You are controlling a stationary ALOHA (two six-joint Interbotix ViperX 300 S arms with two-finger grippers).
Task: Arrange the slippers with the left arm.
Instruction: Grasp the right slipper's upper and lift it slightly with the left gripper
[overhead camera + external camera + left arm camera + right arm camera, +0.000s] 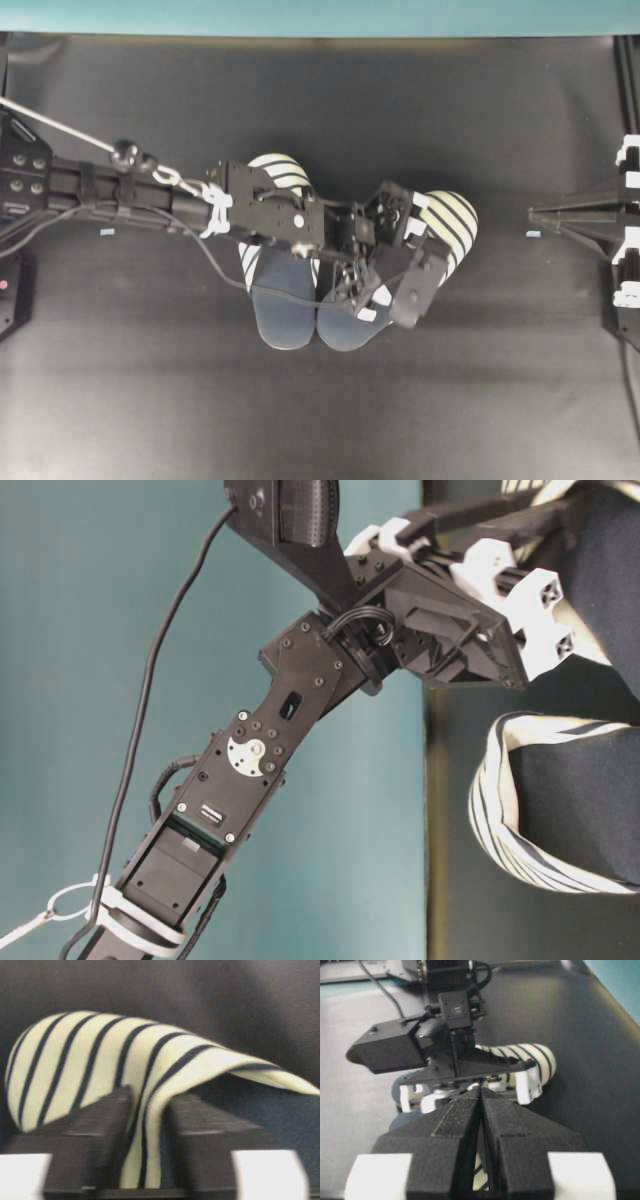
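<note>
Two slippers lie side by side mid-table, heels touching. The left slipper (283, 310) points straight away and lies partly under the left arm (260, 210). The right slipper (452, 222) is angled with its toe to the right. My left gripper (408, 255) is shut on the right slipper. In the left wrist view, its fingers (95, 1127) pinch the rim of the striped toe cover (75, 1070), with the navy insole (280, 1110) to the right. My right gripper (540, 214) rests at the right edge, jaws shut on nothing (480, 1091).
A black mat (320, 420) covers the table, with a teal wall (320, 15) behind. The left arm's cable (225, 275) drapes over the left slipper. Small tape marks (107, 232) (533, 234) sit on either side.
</note>
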